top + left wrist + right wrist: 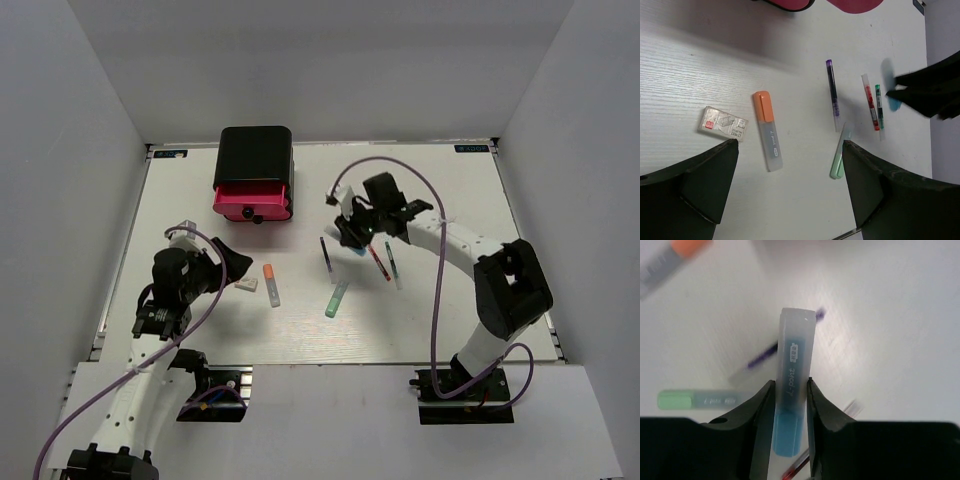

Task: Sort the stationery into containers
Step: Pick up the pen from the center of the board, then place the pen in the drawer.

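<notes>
Your right gripper (791,384) is clenched on the light blue marker (796,345), gripping it near its blue end so that most of the clear barrel sticks out past the fingertips. The marker hangs over the middle of the table (180,200), above the thin pens, and looks lifted clear of the surface. Your left gripper (790,145) is released, jaws spread wide and holding nothing, over the eraser and the orange-capped marker.

The step in hand looks like carrying that marker to the open pink drawer (252,203) at the front of the black cabinet (255,155).

- **Grip:** Hold it firmly, because the long overhang could make the marker pivot.
- **Height:** Stay high enough to clear the drawer's front wall.
- **Alignment:** Turn the barrel along the drawer's width.
- **Release:** Let go low, inside the tray.
- **Other arm:** Leave the left arm where it is, well apart from that path.

**Counts**
- Three markers: the light blue one in your grasp, an orange-capped marker (767,131) and a mint green marker (840,156).
- Three pens, all lying on the table: a dark blue pen (832,92), a red pen (871,102) and a green pen (879,107).
- One white eraser (722,123).
- One cabinet, with one drawer showing pulled out. You cannot tell from above how many more there are.
</notes>
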